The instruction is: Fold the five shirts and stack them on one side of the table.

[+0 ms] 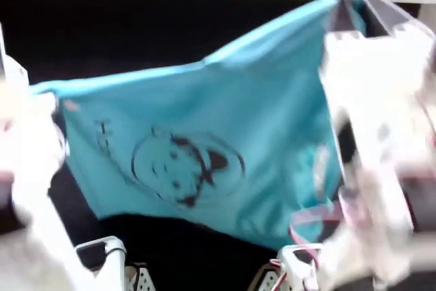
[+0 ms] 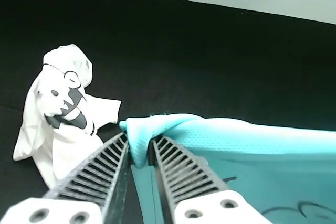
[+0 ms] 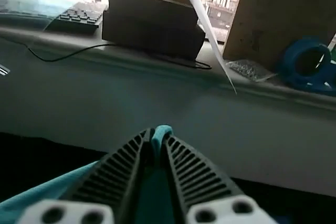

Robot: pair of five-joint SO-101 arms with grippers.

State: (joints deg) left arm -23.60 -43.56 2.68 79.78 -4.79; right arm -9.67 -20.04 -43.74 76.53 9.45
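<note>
Turquoise shirt (image 1: 204, 134) stretched above black table (image 1: 136, 25), corners clamped in left gripper (image 2: 139, 140) and right gripper (image 3: 156, 136); white shirt (image 2: 58, 108) crumpled on table.

**Blur, cover and cut edges**

In the high view both arms are smeared; the left arm (image 1: 27, 168) at the table's (image 1: 170, 25) left edge and the right arm (image 1: 381, 134) at its right edge are pale shapes without clear outline; the teal shirt (image 1: 204, 148) covers the table's middle, and one lower corner is lost behind the right arm. In the left wrist view the teal shirt is cut off by the picture's edge; the left gripper (image 2: 138, 139) covers part of the pinched corner; the white shirt (image 2: 58, 114) has a dark print too crumpled to make out. The right gripper (image 3: 157, 136) hides most of the teal cloth it pinches.
</note>
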